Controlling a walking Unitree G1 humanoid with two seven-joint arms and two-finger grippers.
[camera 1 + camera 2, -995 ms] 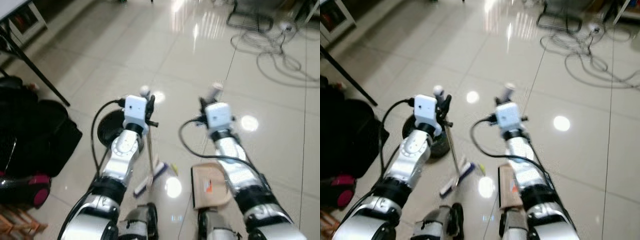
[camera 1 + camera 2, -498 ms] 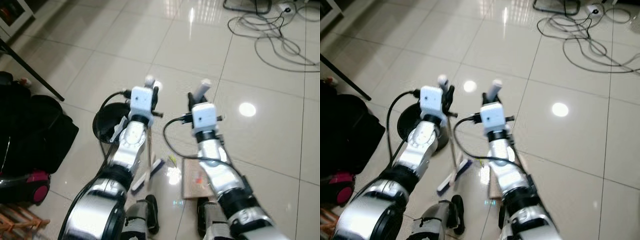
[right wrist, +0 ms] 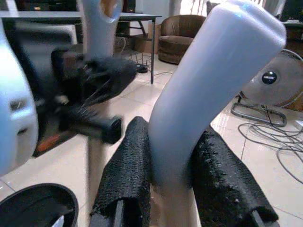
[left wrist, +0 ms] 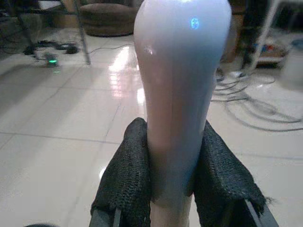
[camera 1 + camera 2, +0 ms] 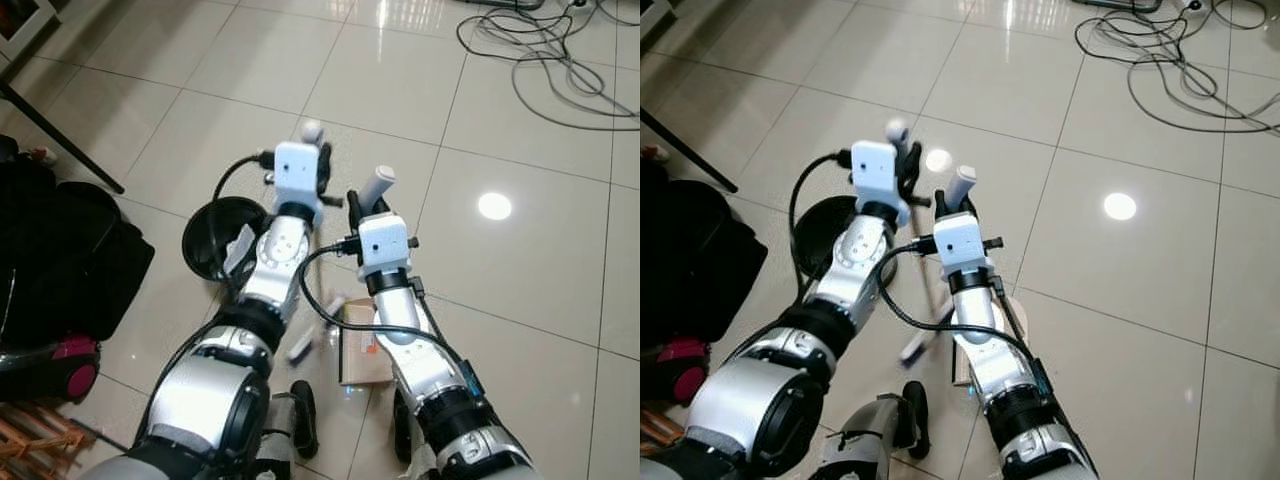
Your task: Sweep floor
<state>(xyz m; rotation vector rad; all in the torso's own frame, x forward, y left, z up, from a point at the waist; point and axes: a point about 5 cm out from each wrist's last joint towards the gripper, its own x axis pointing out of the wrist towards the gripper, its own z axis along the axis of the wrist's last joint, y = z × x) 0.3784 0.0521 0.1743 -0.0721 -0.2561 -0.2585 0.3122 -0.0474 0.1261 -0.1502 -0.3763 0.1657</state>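
Left gripper [image 4: 173, 189]: your left jaws are clamping the rounded white plastic handle top of the broom [image 4: 182, 94] — the black padded fingers [image 4: 128, 179] are pressing it from both sides.
Broom: its thin pale stick is running down from the left gripper to the floor, and the small brush head [image 5: 915, 345] is resting on the tiles just in front of the robot's feet.
Right gripper [image 3: 173, 189]: your right jaws are closing on the bent white plastic handle of the dustpan [image 3: 213, 90], gripping it near its lower part.
Dustpan: the flat tan pan [image 5: 358, 355] is lying on the floor under the right arm, just beside the brush head.
Arms: both silver arms are reaching forward, side by side and close together, with the left gripper slightly farther out.
Floor: you are standing on glossy cream ceramic floor tiles [image 5: 500, 130], with ceiling lights reflecting in them.
Left side: a round black bin [image 5: 212, 232] is sitting open on the floor beside the left arm — a black fabric bag [image 5: 60, 260] is lying farther to the left.
Far side: loose dark cables [image 5: 560, 60] are trailing over the tiles ahead to the right.
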